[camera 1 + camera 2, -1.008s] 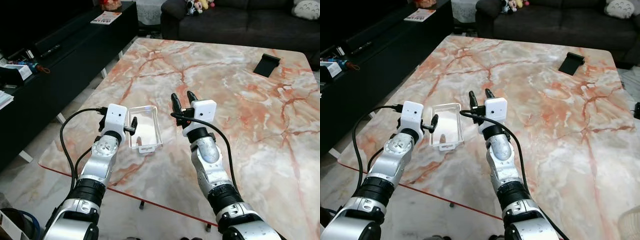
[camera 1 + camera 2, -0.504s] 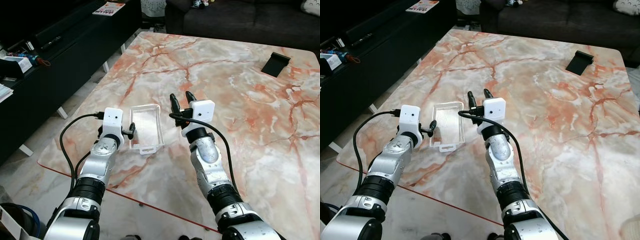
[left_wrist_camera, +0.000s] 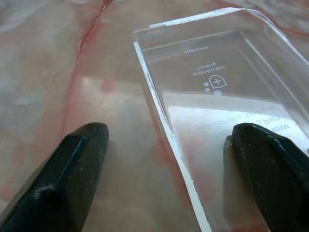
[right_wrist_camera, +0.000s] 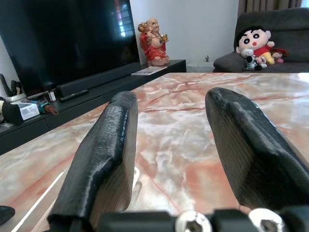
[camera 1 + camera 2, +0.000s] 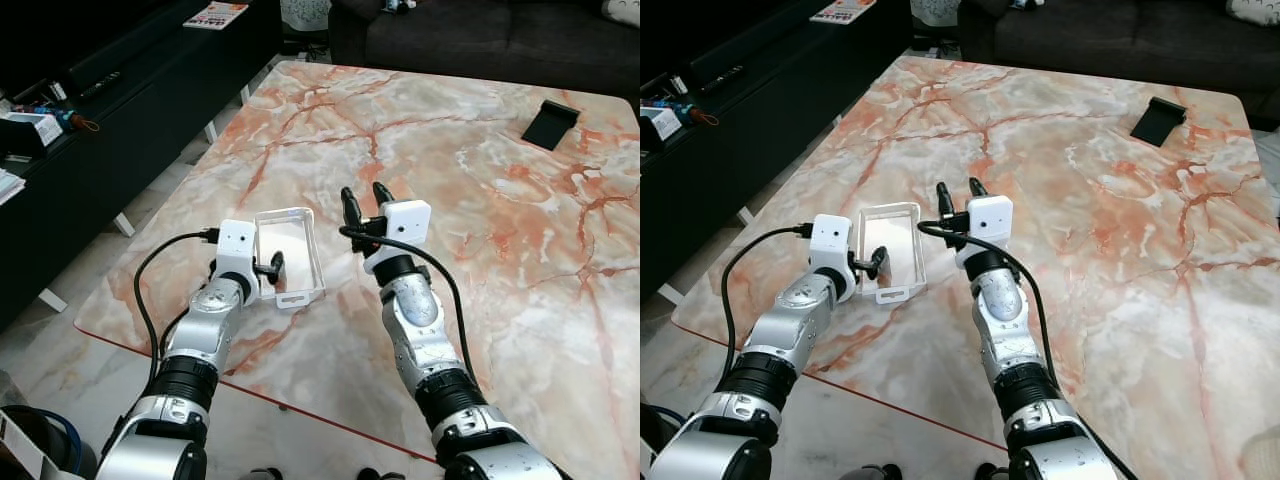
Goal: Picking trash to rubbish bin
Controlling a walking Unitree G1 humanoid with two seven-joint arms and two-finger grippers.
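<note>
Left hand (image 5: pixel 271 268) has closed in astride clear tray (image 5: pixel 290 255) edge

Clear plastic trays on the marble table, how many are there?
1. The clear plastic tray lies near the marble table's near-left corner, with the left pincer open astride its long edge. The right pincer hovers open beside it.
</note>
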